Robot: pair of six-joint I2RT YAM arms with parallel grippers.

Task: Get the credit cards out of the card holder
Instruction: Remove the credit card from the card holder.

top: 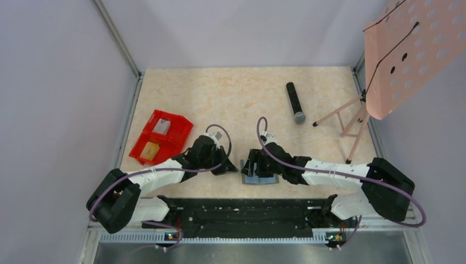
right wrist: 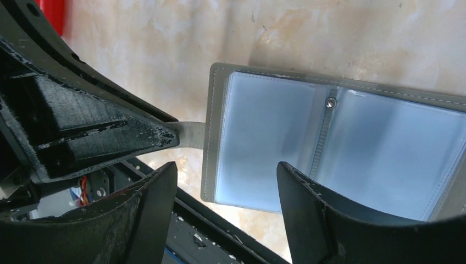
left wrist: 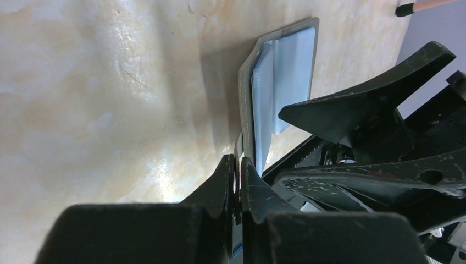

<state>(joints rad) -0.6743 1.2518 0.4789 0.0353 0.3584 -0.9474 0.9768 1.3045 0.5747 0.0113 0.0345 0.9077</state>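
Note:
The card holder (top: 262, 179) lies opened flat near the table's front edge, grey outside with pale blue-grey panels (right wrist: 264, 143). A grey strap (right wrist: 189, 135) runs from its left edge. My left gripper (top: 235, 169) is shut on that strap, the fingertips (left wrist: 239, 165) pinching the thin edge. From the left wrist the card holder (left wrist: 286, 66) shows edge-on. My right gripper (top: 254, 165) stands open just above the holder's left panel, fingers either side of it (right wrist: 226, 170), touching nothing. No credit cards show in the panels; any inside are hidden.
A red two-compartment bin (top: 173, 116) at the left holds a grey flat piece (top: 161, 126) and an orange one (top: 150, 149). A black microphone (top: 295, 102) lies at the back. A pink music stand (top: 406, 55) stands at the right. A black rail (top: 242, 212) runs along the near edge.

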